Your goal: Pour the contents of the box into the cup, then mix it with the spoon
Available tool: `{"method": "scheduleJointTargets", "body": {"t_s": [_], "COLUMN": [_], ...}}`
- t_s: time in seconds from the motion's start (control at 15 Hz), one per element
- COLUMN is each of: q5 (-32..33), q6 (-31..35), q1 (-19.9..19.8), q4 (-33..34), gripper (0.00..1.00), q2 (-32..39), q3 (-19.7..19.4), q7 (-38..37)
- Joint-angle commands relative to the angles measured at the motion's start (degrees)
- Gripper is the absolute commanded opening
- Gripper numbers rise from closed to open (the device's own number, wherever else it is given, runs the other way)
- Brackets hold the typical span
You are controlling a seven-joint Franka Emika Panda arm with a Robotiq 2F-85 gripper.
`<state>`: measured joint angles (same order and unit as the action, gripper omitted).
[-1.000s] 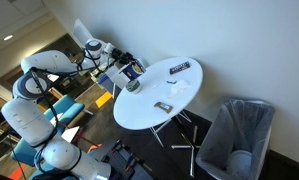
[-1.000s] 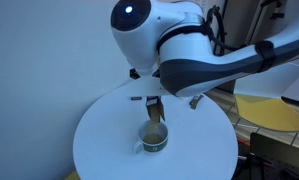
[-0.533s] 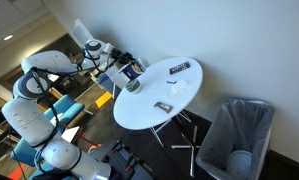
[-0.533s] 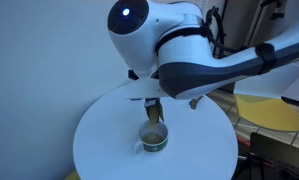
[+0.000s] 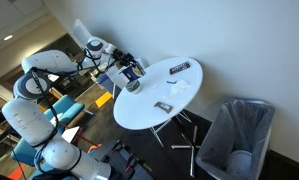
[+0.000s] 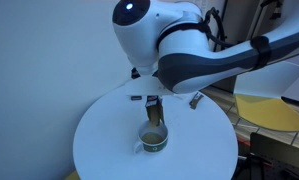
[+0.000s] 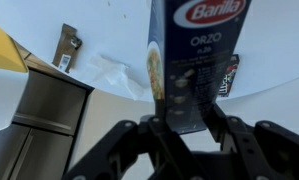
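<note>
step: pour | pincer clamped on Barilla orzo box | box over cup on white desk | advice: tip slowly, with the opening centred above the cup

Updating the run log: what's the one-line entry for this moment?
step: pour | jaws: shut on box | box: above cup

This looks like an office lounge or break area. A round white table on thin metal legs stands by a plain white wall. A grey waste bin with a liner stands near it. Farther back are bright blue and orange seats and ceiling lights.
</note>
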<state>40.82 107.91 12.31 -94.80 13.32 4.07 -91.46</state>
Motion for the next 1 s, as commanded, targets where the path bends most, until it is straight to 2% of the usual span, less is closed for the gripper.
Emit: {"method": "scheduleJointTargets", "body": {"t_s": [0.0,0.33,0.93], "q5": [-3.18,-4.35,-16.42], "q6": [-0.50,-0.62,2.64], "q1": [-1.04,-1.37,-5.50], "q4": [0.19,0.13,-2.25], "gripper": [0.19,0.19,0.19], "q2": [-0.87,-1.19,-4.05], "q3": [-0.08,-0.51,-2.28], "q7": [1.06,1.08,5.00]}}
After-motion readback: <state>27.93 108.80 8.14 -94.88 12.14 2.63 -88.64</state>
